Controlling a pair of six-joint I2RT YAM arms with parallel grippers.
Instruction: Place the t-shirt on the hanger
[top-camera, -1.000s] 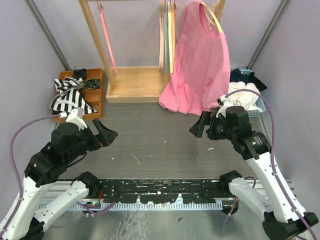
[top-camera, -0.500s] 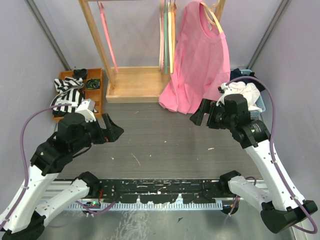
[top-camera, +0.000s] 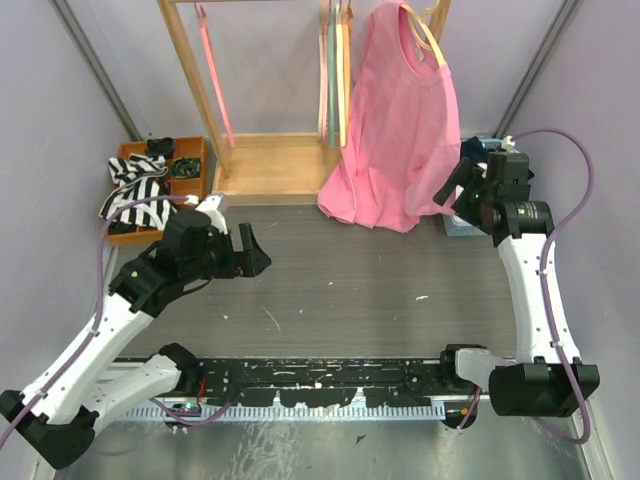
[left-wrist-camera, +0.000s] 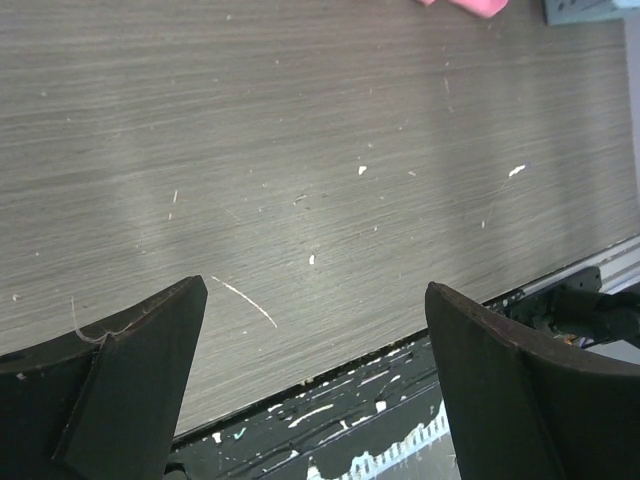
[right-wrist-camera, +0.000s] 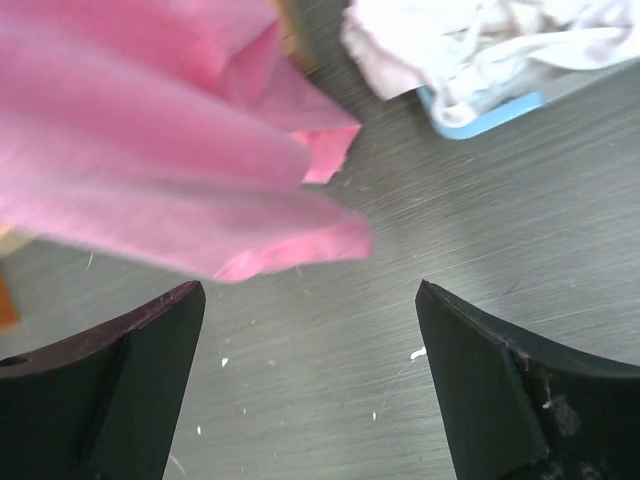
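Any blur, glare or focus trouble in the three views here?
Right wrist: the hanging pink cotton t-shirt is smeared and soft, the crumpled white t-shirt slightly soft. Left wrist: the grey wood-grain table top is sharp, with faint pale sheen bands. Top external: evenly lit, sharp, no glare.

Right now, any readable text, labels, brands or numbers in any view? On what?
None readable in any view.
Pink t-shirt and white t-shirt: plain, no print or tag showing.
Table: only white flecks and scratches, no characters.
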